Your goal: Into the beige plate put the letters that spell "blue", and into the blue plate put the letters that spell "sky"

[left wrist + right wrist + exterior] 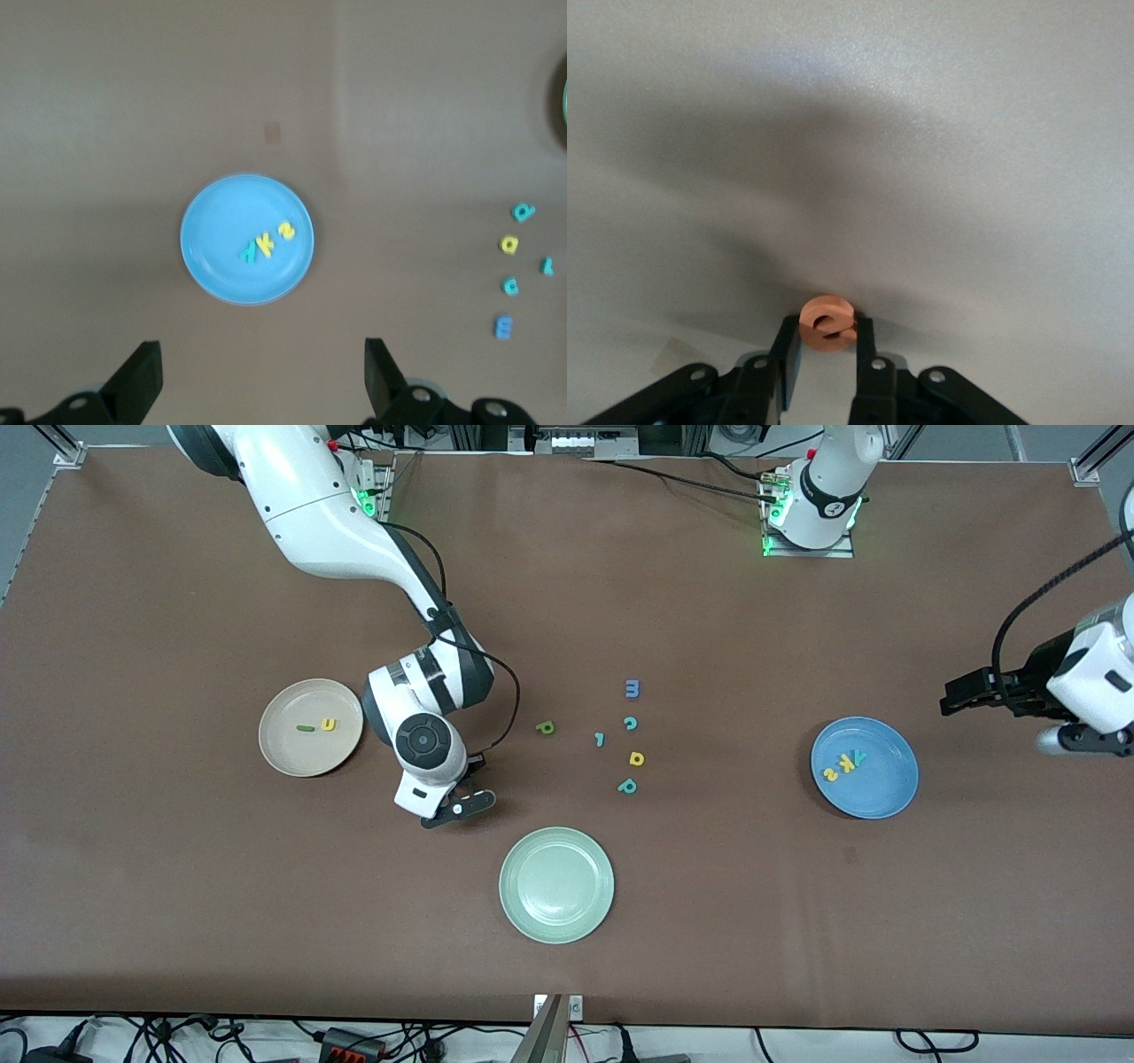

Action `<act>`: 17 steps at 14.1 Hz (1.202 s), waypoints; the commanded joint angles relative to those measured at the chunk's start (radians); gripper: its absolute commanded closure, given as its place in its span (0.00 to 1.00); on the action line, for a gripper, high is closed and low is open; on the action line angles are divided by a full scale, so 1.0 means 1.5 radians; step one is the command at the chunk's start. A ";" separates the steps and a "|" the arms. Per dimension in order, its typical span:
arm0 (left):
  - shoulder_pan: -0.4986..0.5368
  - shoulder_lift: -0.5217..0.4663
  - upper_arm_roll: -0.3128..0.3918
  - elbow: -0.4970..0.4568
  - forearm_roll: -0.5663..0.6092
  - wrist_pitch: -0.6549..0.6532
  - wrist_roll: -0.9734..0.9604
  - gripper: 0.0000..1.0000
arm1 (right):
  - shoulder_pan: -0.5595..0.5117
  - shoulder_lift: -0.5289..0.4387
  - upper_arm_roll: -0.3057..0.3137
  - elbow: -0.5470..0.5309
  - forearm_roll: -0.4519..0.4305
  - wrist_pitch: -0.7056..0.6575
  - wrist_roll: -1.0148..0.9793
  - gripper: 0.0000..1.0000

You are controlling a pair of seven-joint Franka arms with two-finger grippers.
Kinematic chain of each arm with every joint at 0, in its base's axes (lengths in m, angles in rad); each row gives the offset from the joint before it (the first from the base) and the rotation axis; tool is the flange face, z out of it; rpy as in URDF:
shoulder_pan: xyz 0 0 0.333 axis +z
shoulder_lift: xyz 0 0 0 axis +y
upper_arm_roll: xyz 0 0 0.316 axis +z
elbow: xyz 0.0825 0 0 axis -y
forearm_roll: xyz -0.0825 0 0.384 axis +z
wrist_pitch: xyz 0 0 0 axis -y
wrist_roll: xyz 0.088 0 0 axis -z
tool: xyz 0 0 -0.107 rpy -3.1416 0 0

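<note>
The orange e (827, 322) sits between the fingertips of my right gripper (826, 332), which is shut on it just above the table. In the front view that gripper (462, 808) is between the beige plate (301, 758) and the pale green plate, and the e is hidden there. The dark green l (305, 728) and yellow u (329, 724) lie in the beige plate. The green b (545, 728) lies on the table. The blue plate (879, 790) holds the yellow s (830, 773), yellow k (846, 764) and teal y (858, 757). My left gripper (961, 695) waits open beside the blue plate (213, 257).
A pale green plate (556, 884) stands near the front edge. Loose letters lie mid-table: a blue m (632, 688), a teal c (630, 724), a small teal l (600, 739), a yellow d-like letter (636, 758) and a teal p (627, 786).
</note>
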 commanded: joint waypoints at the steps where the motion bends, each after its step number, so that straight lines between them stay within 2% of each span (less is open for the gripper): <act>1: -0.070 -0.090 0.037 -0.099 0.078 0.070 0.009 0.00 | -0.003 -0.002 0.001 -0.001 0.001 -0.005 0.001 0.85; 3: -0.062 -0.106 0.025 -0.102 0.082 0.050 0.008 0.00 | -0.005 -0.018 -0.002 -0.001 0.001 -0.010 0.002 0.86; 4: -0.055 -0.102 0.019 -0.092 0.079 0.005 0.010 0.00 | -0.006 -0.031 -0.003 -0.001 0.001 -0.013 0.003 0.87; 6: -0.054 -0.096 0.025 -0.076 0.034 -0.003 0.008 0.00 | -0.025 -0.060 -0.004 -0.006 0.001 -0.025 0.008 0.88; 9: -0.055 -0.089 0.023 -0.066 0.028 -0.004 0.005 0.00 | -0.063 -0.101 -0.005 -0.026 0.001 -0.111 0.014 0.88; 11: -0.055 -0.088 0.022 -0.066 0.028 -0.004 0.004 0.00 | -0.111 -0.135 -0.009 -0.084 0.000 -0.148 0.011 0.88; 17: -0.055 -0.088 0.022 -0.065 0.027 -0.008 0.004 0.00 | -0.210 -0.229 -0.009 -0.279 -0.005 -0.132 0.000 0.87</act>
